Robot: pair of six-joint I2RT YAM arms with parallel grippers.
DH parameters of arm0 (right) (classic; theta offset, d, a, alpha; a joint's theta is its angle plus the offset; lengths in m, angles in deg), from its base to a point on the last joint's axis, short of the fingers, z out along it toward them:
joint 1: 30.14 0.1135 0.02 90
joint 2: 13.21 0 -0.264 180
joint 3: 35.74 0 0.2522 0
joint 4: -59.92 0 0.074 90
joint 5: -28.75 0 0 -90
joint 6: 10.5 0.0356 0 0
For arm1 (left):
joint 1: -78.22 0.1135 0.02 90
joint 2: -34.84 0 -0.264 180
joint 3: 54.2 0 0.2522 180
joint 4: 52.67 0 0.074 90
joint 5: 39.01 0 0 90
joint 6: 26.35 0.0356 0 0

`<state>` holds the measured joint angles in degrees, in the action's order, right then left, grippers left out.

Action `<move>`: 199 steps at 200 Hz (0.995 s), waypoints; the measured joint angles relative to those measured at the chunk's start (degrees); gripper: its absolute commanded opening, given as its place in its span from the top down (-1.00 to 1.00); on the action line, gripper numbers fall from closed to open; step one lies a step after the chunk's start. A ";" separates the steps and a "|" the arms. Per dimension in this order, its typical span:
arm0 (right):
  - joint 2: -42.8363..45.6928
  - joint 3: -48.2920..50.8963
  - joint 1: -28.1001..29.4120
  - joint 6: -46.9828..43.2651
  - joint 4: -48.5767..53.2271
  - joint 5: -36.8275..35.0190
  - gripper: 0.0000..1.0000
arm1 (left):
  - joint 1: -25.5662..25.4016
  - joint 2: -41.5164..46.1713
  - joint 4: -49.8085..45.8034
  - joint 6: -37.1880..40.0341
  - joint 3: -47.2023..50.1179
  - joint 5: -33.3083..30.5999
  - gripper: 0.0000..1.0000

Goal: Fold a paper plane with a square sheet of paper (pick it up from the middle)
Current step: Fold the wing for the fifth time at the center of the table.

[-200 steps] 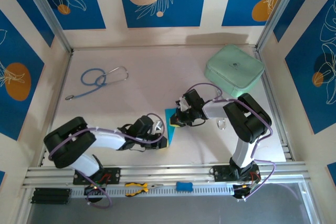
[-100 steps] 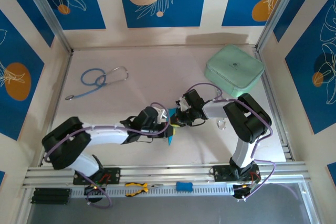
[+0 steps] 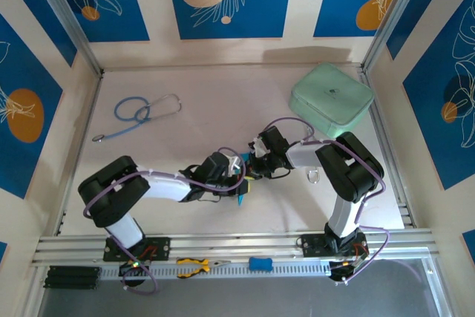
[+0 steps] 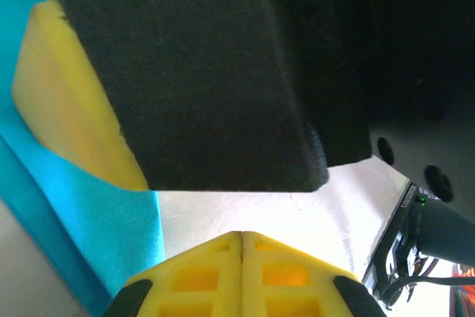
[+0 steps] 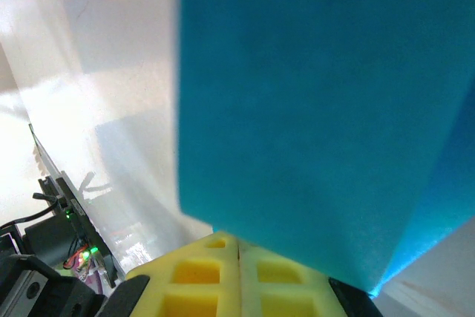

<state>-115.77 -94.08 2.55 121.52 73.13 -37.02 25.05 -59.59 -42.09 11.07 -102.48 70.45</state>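
- Left gripper [image 3: 236,180] reaches in to the middle of the table [image 3: 193,94]; tip just beside the right gripper [image 3: 254,169], the two almost nose to nose
- Square sheet of paper [image 3: 242,197] sits between and under the two tips, raised off the table; from above only thin cyan slivers poke out on the near and far sides of the left tip
- Right wrist view: yellow fingers [image 5: 193,272] pressed together, clamped on the sheet, which rises from the seam as a broad cyan panel
- Left wrist view: yellow fingers [image 4: 200,276] squeezed tight, seam closed; cyan paper runs along the left edge and down beside them; cannot tell if any of it is pinched
- Same view: the other gripper's black and yellow body looms very close
- Mint-green case [image 3: 330,98] far right, stethoscope [image 3: 141,113] far left, both well apart from the paper
- Pliers [image 3: 194,265] and small blue block [image 3: 260,263] lie on the near rail
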 measured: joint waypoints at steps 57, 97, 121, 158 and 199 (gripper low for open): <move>-0.04 0.00 -0.02 0.00 -0.02 0.07 0.89 | -0.17 -1.14 2.14 -1.36 3.52 -0.04 0.97; -0.09 0.00 -0.02 0.00 -0.02 0.15 0.88 | -0.83 -0.76 5.42 -2.54 5.46 -0.72 0.97; -0.09 0.00 -0.02 0.00 -0.04 0.17 0.88 | -1.81 0.74 5.03 -2.89 6.86 -1.11 0.97; -0.09 0.00 -0.02 0.00 -0.02 0.15 0.89 | -4.31 3.72 -0.61 -1.38 7.17 -2.23 0.98; -0.09 0.00 -0.02 0.00 -0.02 0.15 0.88 | -7.89 7.67 -8.28 1.79 7.34 -4.55 1.00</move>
<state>-115.86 -94.08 2.53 121.52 73.11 -36.86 17.16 -51.92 -50.37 12.87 -95.14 65.91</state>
